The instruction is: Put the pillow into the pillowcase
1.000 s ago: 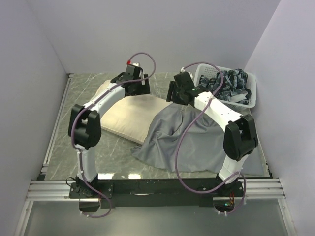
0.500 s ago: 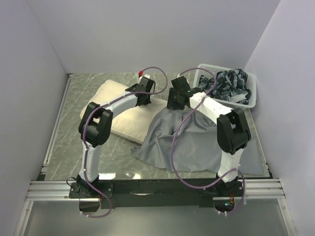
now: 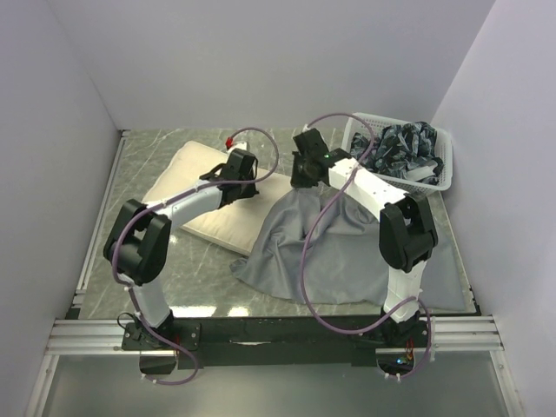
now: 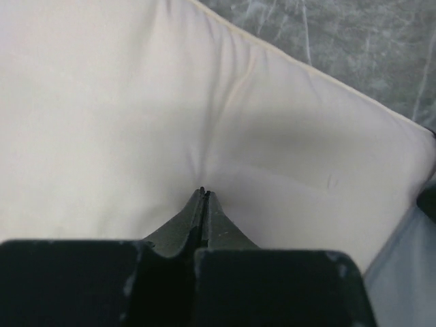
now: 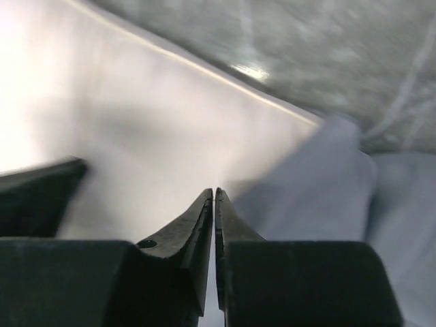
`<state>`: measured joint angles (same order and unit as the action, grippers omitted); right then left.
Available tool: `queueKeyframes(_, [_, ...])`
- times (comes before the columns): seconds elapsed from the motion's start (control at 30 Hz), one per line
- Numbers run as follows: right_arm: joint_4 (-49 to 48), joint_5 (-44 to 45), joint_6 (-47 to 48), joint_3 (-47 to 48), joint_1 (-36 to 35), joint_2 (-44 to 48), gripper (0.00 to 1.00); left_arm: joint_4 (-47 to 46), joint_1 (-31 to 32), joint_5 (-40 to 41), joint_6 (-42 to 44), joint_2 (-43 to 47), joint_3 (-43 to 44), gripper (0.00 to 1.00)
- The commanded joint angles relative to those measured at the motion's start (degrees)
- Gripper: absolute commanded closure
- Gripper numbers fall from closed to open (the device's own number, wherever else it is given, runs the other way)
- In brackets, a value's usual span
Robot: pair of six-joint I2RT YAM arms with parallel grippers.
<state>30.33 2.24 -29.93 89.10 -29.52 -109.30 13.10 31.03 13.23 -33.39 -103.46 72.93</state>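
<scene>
Table [image 3: 139, 161], grey-green marble pattern, walled on three sides.

Left gripper [image 4: 203, 194]: jaws pressed fully together, tips dug into the pillow [image 3: 187, 165]. In the left wrist view the cream fabric puckers to the fingertips [image 4: 185, 225], with one crease running up and away from them and a second running off to their right. It reads as a pinch on the cover. The pillow spreads ahead of this gripper and to both sides. Its piped edge crosses the far right, with bare table beyond. A strip of grey cloth shows at the lower right, just beside the pillow's corner.

Right gripper [image 5: 214, 197]: narrow, with only a thin slit between the two fingers. The right wrist view is blurred. The tips sit at the line where pillow meets pillowcase [image 3: 347, 252], cream ahead and to the left, grey to the right and below. I cannot tell whether any cloth lies in the slit. From above, the pillowcase rises in a peak to this gripper and fans out behind it toward the arm bases, overlapping the pillow's near right corner.

Well right of that gripper is a white basket [image 3: 439, 178] holding dark patterned cloths [image 3: 404, 143].
</scene>
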Motion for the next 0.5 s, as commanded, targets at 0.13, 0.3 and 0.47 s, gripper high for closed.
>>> queueKeyframes(0.13, [3.2, 0.6, 1.2, 12.0, -4.7, 0.0, 0.99, -1.0, 1.6, -5.8, -6.2, 9.4, -8.8, 0.99])
queueKeyframes(0.3, [5.6, 4.0, 0.3, 14.5, -4.8, -1.4, 0.93, -1.7, 1.6, -4.9, -8.0, 12.6, -10.7, 0.99])
queueKeyframes(0.47, [-0.4, 4.0, -0.9, 1.3, 0.1, 4.6, 0.69, 3.6, 1.6, 1.4, -7.1, 11.2, -4.6, 0.77])
